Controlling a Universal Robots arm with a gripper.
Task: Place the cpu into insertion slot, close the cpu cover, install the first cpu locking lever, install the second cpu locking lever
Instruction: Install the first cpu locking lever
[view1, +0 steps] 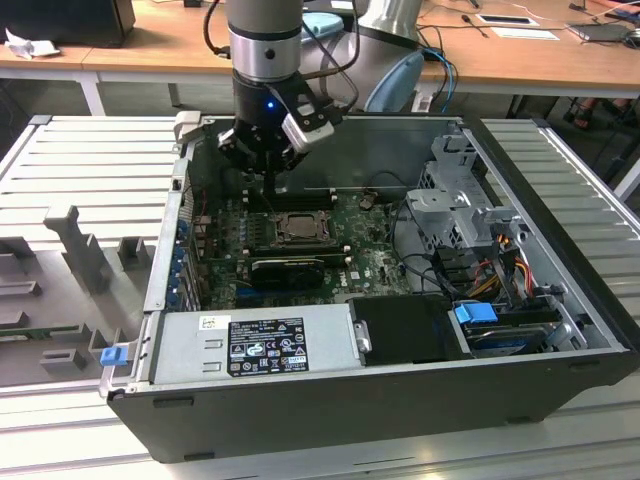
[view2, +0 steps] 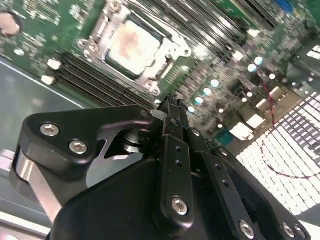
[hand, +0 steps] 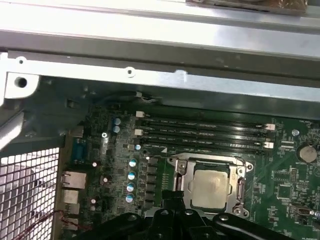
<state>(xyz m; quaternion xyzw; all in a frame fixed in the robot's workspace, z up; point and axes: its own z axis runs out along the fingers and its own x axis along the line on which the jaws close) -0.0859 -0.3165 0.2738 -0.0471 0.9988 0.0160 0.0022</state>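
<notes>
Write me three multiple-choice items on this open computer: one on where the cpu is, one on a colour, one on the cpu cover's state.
1. The cpu sits: A in the insertion slot; B atop the power supply; C outside the computer case.
2. The circuit board is: A red; B blue; C green.
3. The cpu cover is: A standing upright; B lying flat around the cpu; C taken off.

Answers:
1 A, both wrist views show its grey top framed in the socket.
2 C, green shows all around the socket.
3 B, its silvery frame lies level around the chip.
</notes>
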